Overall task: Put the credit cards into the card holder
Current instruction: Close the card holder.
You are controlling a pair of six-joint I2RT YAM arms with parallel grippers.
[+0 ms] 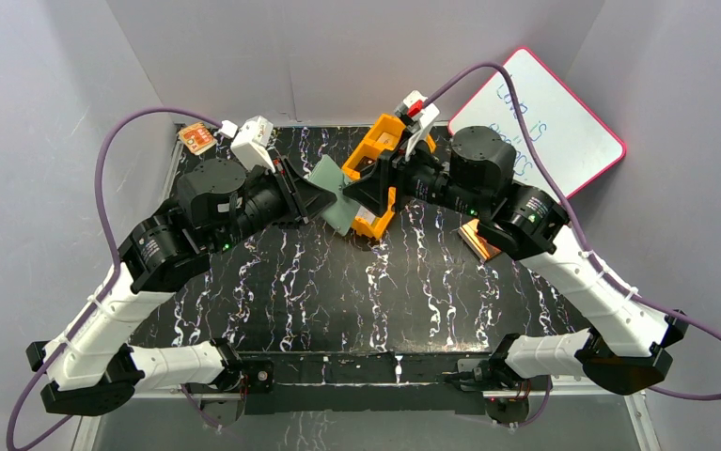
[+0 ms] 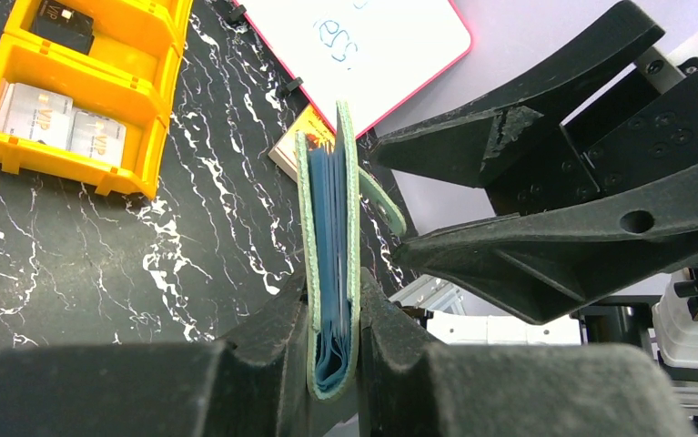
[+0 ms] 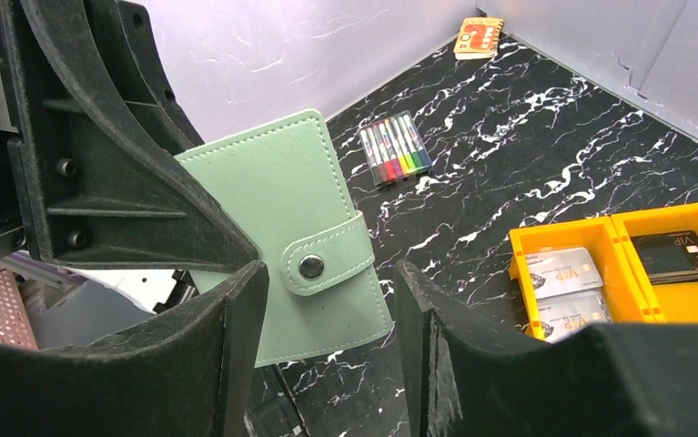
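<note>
My left gripper [image 2: 331,360] is shut on the fold of the card holder [image 2: 331,228], a pale green wallet held edge-up above the table, with blue pockets showing inside. In the right wrist view the card holder [image 3: 272,200] faces me with its snap tab [image 3: 322,259] unfastened. My right gripper [image 3: 327,350] stands open just in front of the wallet's lower edge, touching nothing. Silver credit cards [image 3: 565,273] and a black one [image 3: 672,255] lie in the orange tray [image 3: 613,223]. From above, both grippers [image 1: 323,199] [image 1: 361,191] meet at the wallet [image 1: 336,202].
The orange tray [image 1: 375,150] sits at the back behind the grippers. A whiteboard [image 1: 544,117] leans at the back right. A marker set [image 3: 397,146] and an orange packet [image 1: 196,138] lie at the back left. A small copper-brown flat item [image 1: 481,240] rests under my right arm.
</note>
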